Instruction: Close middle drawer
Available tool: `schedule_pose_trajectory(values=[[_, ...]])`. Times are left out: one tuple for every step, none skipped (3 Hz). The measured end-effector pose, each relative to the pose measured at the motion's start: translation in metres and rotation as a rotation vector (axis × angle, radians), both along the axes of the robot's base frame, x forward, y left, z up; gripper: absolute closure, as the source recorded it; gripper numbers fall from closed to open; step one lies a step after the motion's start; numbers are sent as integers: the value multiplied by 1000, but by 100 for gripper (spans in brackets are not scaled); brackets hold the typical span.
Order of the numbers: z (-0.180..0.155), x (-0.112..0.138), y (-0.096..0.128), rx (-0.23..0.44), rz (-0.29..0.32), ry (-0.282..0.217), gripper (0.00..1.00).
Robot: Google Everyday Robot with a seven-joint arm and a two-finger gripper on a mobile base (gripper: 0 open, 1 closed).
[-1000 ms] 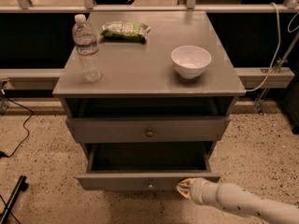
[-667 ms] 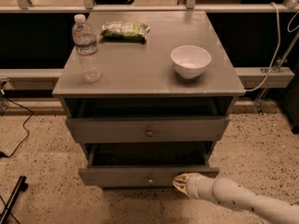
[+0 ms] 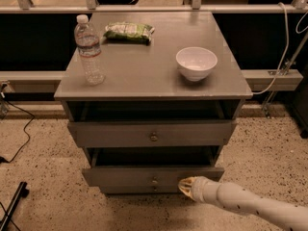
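The middle drawer (image 3: 120,176) is a low grey front with a small knob. It stands out a short way from the grey cabinet, with a dark gap above it. My gripper (image 3: 186,186), on a white arm coming in from the lower right, has its yellowish tip against the lower right part of that front, just right of the knob. The taller top drawer (image 3: 120,134) with a dark round knob also stands out slightly. A strip of the bottom drawer front (image 3: 130,189) shows below the middle one.
On the cabinet top (image 3: 144,76) stand a water bottle (image 3: 89,52), a white bowl (image 3: 196,63) and a green snack bag (image 3: 129,32). A white cable (image 3: 284,42) hangs at the right. A black leg (image 3: 12,208) and cords lie on the speckled floor at the left.
The middle drawer has slid inward, so less of its box shows. My gripper has moved with it toward the cabinet and slightly left.
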State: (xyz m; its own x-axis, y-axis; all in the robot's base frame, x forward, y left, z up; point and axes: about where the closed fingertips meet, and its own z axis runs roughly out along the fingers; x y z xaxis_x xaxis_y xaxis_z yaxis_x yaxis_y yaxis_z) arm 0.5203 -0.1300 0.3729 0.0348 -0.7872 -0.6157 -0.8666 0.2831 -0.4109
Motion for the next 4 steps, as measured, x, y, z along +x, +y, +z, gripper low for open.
schedule_pose_trajectory(values=[[0, 25, -1, -18, -36, -43, 100], [5, 46, -4, -8, -76, -91, 100], [6, 57, -8, 31, -99, -114, 100], [3, 58, -12, 68, -100, -107, 100]])
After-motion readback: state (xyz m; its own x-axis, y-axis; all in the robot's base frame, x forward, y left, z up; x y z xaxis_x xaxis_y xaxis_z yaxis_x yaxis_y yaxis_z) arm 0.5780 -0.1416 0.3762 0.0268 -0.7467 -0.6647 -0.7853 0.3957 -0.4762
